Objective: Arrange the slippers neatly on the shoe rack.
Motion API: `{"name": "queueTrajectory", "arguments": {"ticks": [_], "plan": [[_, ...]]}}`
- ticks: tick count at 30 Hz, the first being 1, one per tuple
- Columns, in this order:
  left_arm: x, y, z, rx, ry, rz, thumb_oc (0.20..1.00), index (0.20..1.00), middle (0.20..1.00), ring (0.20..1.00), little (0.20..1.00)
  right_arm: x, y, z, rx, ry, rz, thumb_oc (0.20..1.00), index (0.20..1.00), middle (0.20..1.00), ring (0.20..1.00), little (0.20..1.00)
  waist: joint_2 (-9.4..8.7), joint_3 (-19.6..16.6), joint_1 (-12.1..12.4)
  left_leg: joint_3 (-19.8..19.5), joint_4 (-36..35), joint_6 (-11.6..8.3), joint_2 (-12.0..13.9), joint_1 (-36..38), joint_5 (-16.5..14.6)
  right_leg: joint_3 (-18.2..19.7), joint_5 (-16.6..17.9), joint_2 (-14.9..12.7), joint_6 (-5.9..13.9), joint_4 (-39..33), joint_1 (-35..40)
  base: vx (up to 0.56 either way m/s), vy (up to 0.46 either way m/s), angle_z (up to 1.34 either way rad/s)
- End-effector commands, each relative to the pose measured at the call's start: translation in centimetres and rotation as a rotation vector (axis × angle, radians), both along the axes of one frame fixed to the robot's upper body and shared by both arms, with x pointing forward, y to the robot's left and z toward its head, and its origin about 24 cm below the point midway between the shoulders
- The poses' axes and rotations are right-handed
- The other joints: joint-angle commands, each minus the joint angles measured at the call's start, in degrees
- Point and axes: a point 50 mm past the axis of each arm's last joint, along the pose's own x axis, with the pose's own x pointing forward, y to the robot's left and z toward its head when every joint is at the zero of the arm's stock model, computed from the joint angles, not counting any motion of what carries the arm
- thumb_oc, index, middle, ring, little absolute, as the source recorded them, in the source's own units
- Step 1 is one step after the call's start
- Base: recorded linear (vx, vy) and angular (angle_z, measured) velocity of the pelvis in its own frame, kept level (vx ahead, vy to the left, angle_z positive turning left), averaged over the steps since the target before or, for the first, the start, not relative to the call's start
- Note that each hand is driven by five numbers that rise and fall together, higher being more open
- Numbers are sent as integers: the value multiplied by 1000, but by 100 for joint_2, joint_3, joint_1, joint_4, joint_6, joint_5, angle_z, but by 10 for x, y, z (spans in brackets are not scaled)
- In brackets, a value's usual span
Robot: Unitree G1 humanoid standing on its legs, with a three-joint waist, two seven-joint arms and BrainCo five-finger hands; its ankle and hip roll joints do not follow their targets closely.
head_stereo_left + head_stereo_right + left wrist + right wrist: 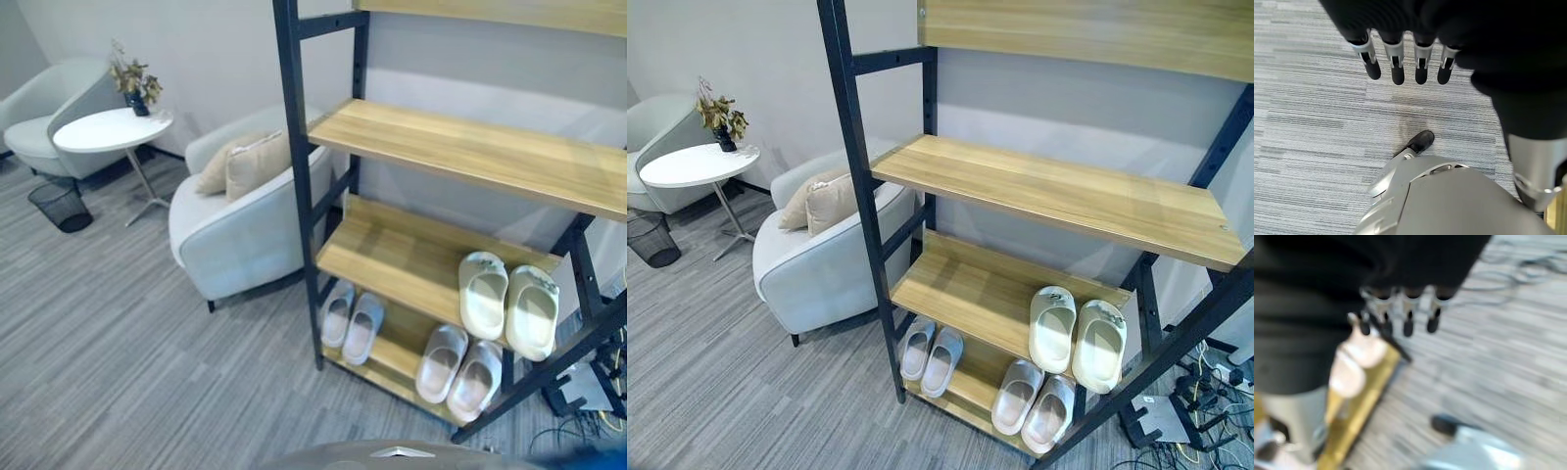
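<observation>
Three pairs of pale foam slide slippers sit on the black-metal, light-wood shoe rack [446, 147]. The cream pair [509, 304] is on the second shelf up, right end, toes toward the wall, lying side by side. Two grey-white pairs are on the bottom shelf: one at the left end [352, 321], one at the right [458, 367], each pair w/ its two slippers touching or nearly so.

My left hand [1405, 63] hangs over the grey striped carpet [108, 343], fingers straight & relaxed, holding nothing. My right hand [1400, 313] hangs by the rack's lower corner, fingers also hanging loose, empty as far as I can tell; that view is smeared.

Handling, as I judge it: moulded foam, so light, a bit squashy, not fragile, matte enough not to slip. Best hold is prob. across the strap over the instep, thumb under the band & fingers on top, or a pinch on the sole's side wall at mid-length. A heel-only grip would let the toe droop. Rows look fairly tidy already; only small nudges seem needed.
</observation>
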Motion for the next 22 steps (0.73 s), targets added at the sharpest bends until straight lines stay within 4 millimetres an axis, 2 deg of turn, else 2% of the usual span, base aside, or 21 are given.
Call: {"name": "queueTrajectory", "arguments": {"ticks": [1,5,7,15,22], "plan": [[-25,-31,-7,-86,88,53,1000,1000,1000,1000,1000,2,10,-3,70,-14,-147,1000,1000,1000,1000,1000,8,11,-77,-204,50,166,-43,0,-84,182,-88,4,193,344,-152,-20,45,-10],[-29,-39,-8,-117,86,95,1000,1000,1000,1000,1000,-23,7,-3,79,71,-242,1000,1000,1000,1000,1000,48,29,-146,-154,50,176,-37,44,-103,232,-91,7,192,354,-146,-18,40,-16],[-30,-42,-8,-129,90,110,1000,1000,1000,1000,1000,-31,9,-3,85,108,-225,1000,1000,1000,1000,1000,56,37,-165,-154,50,183,-39,57,-110,245,-85,5,194,353,-144,-14,34,-4],[-32,-56,-10,-194,103,138,1000,1000,1000,1000,1000,-33,15,-4,119,121,-259,1000,1000,1000,1000,1000,72,34,-205,-107,50,198,-40,117,-137,296,-70,7,194,309,-108,-8,21,-3],[-32,-56,-10,-206,108,124,1000,1000,1000,1000,1000,-31,12,-4,127,120,-248,1000,1000,1000,1000,1000,75,23,-220,-110,50,201,-48,117,-136,292,-70,11,196,285,-95,0,1,0]]}}
